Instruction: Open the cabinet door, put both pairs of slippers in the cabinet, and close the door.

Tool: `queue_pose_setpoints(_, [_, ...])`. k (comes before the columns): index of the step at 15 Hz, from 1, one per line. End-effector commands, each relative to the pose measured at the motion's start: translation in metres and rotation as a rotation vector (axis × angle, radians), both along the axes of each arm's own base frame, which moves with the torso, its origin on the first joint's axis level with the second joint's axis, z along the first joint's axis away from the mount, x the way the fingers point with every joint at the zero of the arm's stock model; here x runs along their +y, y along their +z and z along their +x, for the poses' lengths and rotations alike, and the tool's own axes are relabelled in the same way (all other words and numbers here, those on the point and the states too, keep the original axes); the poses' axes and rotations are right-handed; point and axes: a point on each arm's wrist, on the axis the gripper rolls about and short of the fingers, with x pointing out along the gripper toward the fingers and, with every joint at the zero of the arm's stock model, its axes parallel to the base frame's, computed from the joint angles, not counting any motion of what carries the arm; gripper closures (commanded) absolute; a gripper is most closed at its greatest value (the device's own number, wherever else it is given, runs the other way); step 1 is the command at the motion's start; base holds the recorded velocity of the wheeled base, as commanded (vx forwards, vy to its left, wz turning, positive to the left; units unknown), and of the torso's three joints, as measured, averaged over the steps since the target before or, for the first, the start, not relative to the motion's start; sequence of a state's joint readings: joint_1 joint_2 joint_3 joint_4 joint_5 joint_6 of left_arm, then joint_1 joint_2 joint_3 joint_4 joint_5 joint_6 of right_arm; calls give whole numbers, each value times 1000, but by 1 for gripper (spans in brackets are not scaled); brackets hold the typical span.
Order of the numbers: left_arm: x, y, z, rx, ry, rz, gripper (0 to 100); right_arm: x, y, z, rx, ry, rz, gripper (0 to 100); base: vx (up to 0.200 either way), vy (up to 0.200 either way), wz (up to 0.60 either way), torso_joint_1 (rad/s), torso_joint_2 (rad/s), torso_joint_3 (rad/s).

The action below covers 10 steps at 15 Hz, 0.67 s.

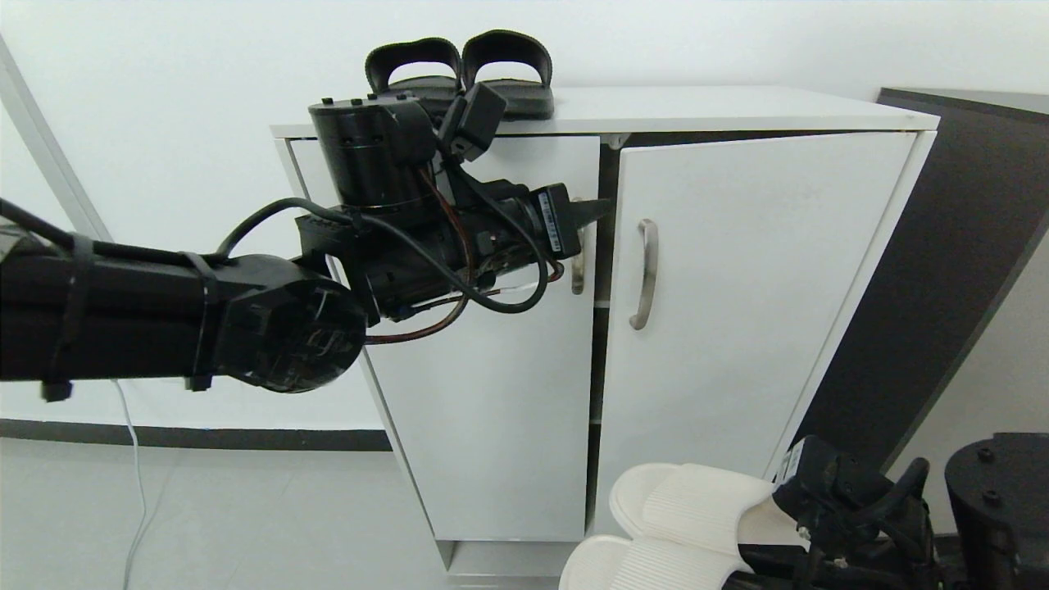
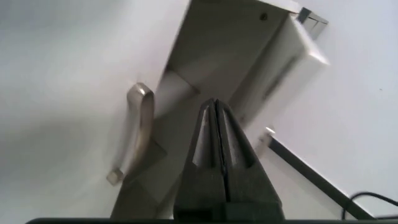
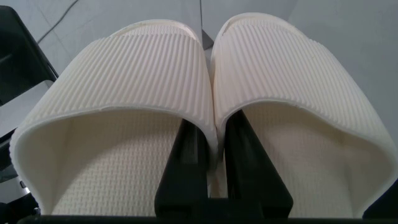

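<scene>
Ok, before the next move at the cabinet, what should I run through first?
1. Right door open enough for slippers: not ok, only ajar.
2. Left gripper at the gap between the doors: ok, shut and empty, beside the left door's handle.
3. Left gripper hooked behind a door edge: cannot tell.
4. White slippers secure in right gripper: ok, clamped by their inner walls.
5. Black slippers clear of the doors: ok, on the cabinet top.
6. Room inside: cannot tell.
</scene>
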State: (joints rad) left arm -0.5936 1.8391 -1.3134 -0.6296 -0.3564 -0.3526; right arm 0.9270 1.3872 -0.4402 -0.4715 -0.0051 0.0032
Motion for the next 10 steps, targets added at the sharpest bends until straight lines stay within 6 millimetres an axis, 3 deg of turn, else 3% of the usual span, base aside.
queue_pose_setpoints(1, [-8, -9, 12, 14, 0, 9, 100, 0, -1, 0, 3, 2, -4, 100, 0, 0, 0, 0, 0, 0])
queue_pose_setpoints(7, [-13, -12, 17, 37, -7, -13, 100, 0, -4, -1, -9, 18, -26, 100, 0, 0, 0, 0, 0, 0])
queue_pose_setpoints(10, [-17, -13, 14, 37, -20, -13, 100, 2, -5, -5, -5, 40, -31, 100, -200, 0, 0, 4, 2, 1])
